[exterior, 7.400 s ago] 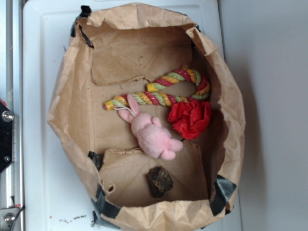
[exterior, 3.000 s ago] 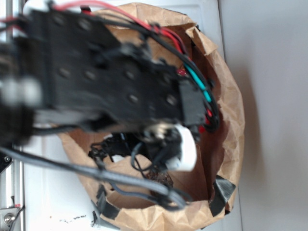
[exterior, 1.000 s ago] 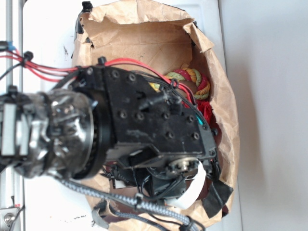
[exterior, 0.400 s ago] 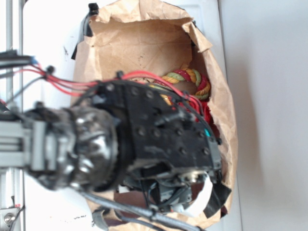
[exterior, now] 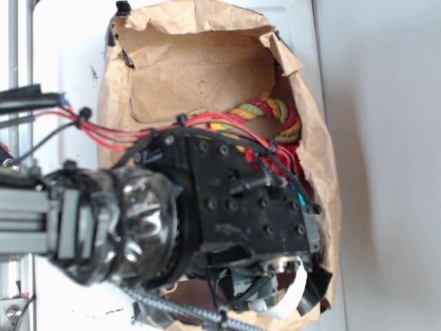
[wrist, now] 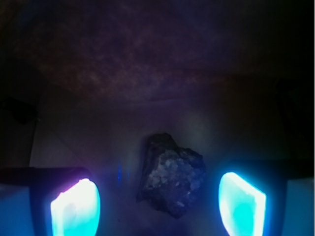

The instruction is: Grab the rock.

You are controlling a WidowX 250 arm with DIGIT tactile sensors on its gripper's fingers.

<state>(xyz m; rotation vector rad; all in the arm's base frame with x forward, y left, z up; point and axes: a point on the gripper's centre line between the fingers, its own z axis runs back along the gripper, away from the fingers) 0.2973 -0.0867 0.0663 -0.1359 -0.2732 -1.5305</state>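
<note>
Seen from the wrist, the two fingers (wrist: 158, 204) stand wide apart, their glowing pads at the lower left and lower right of the view, and the rock (wrist: 172, 180) lies between them on the dim paper floor, touching neither. It sits nearer the right pad than the left, so the wider strip of bare floor is on the left pad's side. The rock's far, narrow tip reaches beyond the fingers, and past it the floor runs clear up to a dark crumpled wall of the paper bag (exterior: 207, 76). From the exterior view the arm (exterior: 227, 207) fills the lower half of the bag and hides the rock and the fingers completely. The bag's right wall stands just beside the arm's housing, with little room there. Beyond the arm the bag is open, with a wide stretch of bare paper floor, and only the curved end of a striped rope toy (exterior: 272, 114) and part of a crumpled red thing show near the right wall. The bag stands on a white surface (exterior: 76, 55).
</note>
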